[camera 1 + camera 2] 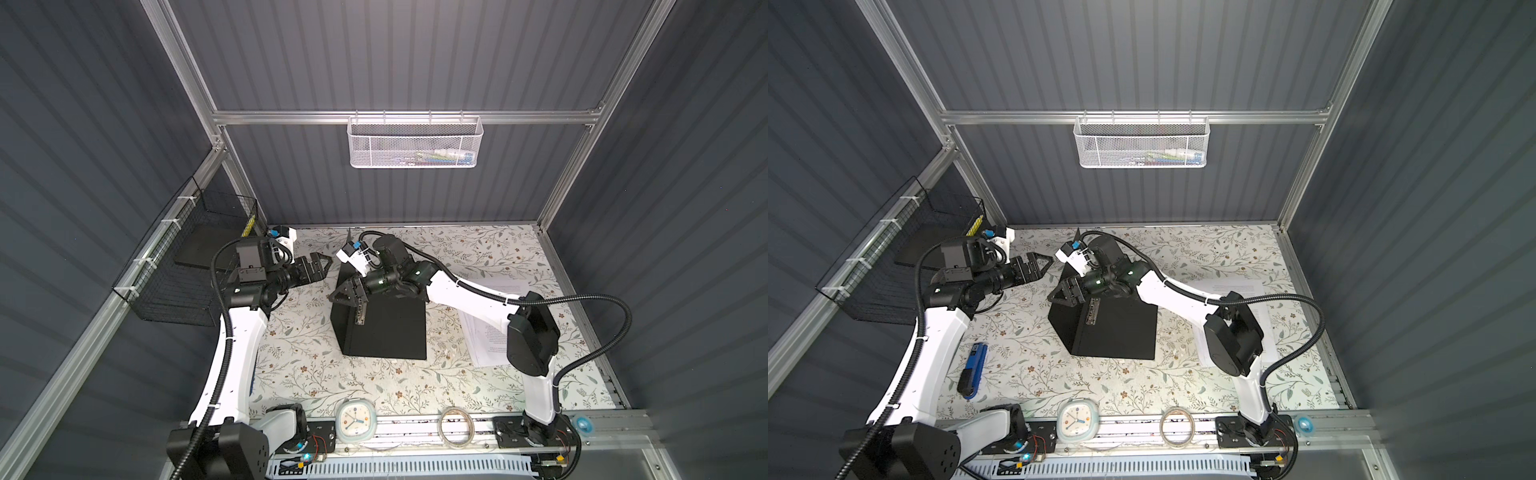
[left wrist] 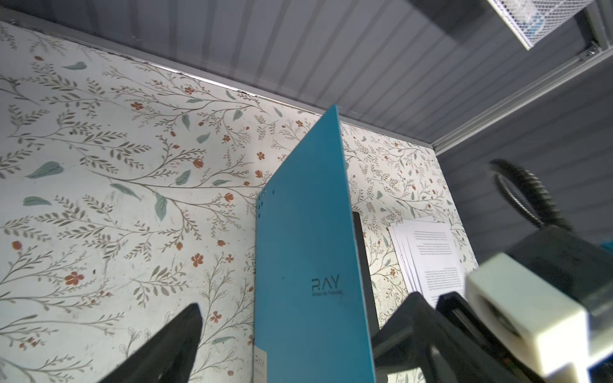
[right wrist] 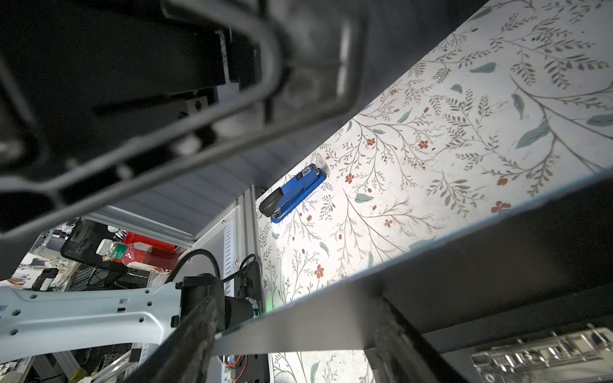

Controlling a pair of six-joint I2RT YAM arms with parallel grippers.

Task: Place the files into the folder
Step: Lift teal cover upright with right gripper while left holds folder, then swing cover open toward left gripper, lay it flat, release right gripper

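Both top views: folder [image 1: 386, 332] central, one cover [image 1: 341, 332] raised; right gripper [image 1: 349, 300] jaws apart astride its edge; left gripper [image 1: 321, 266] wide, empty. Files [image 1: 484, 336] flat beside (partly under right arm [image 1: 469, 293]).
Left wrist: cover upright, blue.
Right wrist: edge between fingers [image 3: 189, 345].

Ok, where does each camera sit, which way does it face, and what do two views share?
Both top views: high at the front, looking down on the table; both arms, left gripper, right gripper show.
Left wrist: on the left arm, facing the folder, blue cover raised, and the files; its fingers show.
Right wrist: on the right arm, looking along the folder towards the stapler; its fingers show.
Shared: stapler, also in a top view.
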